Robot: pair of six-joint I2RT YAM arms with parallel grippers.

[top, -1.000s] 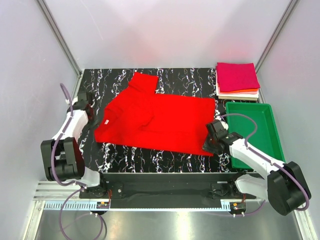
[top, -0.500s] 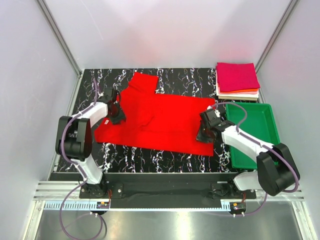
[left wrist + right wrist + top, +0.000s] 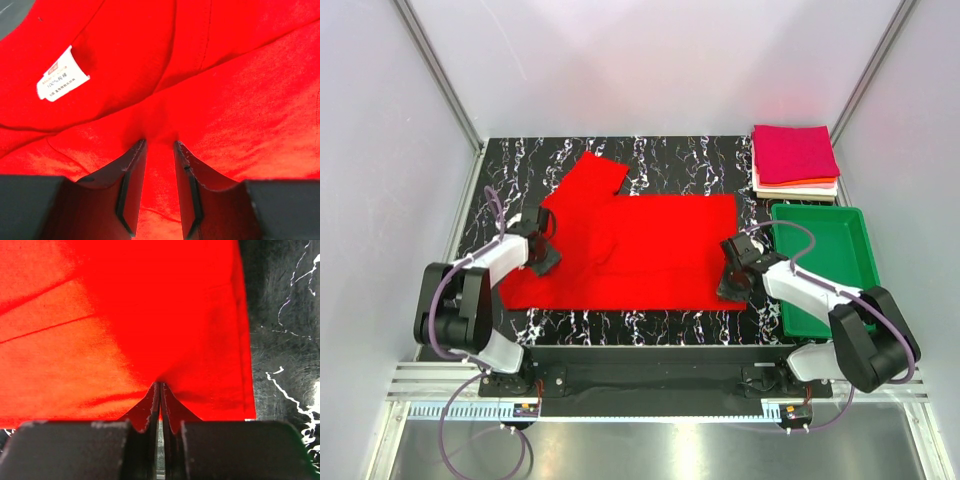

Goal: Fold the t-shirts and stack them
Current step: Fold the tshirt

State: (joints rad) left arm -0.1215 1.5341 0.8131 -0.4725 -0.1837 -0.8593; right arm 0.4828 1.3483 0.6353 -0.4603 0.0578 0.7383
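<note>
The right gripper (image 3: 160, 386) is clenched on a pinch of the red t-shirt (image 3: 125, 315) just inside its hem corner. The left gripper (image 3: 159, 146) is parted over a puckered fold near the label (image 3: 62, 74). Between them the shirt lies spread on the bench (image 3: 700, 155); being light and limp, it will likely sag unless taken by its hems.

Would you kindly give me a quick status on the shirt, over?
Left fingers parted over red t-shirt near its label; right fingers pinch its hem corner. Shirt spread on table. Nothing in the way.
</note>
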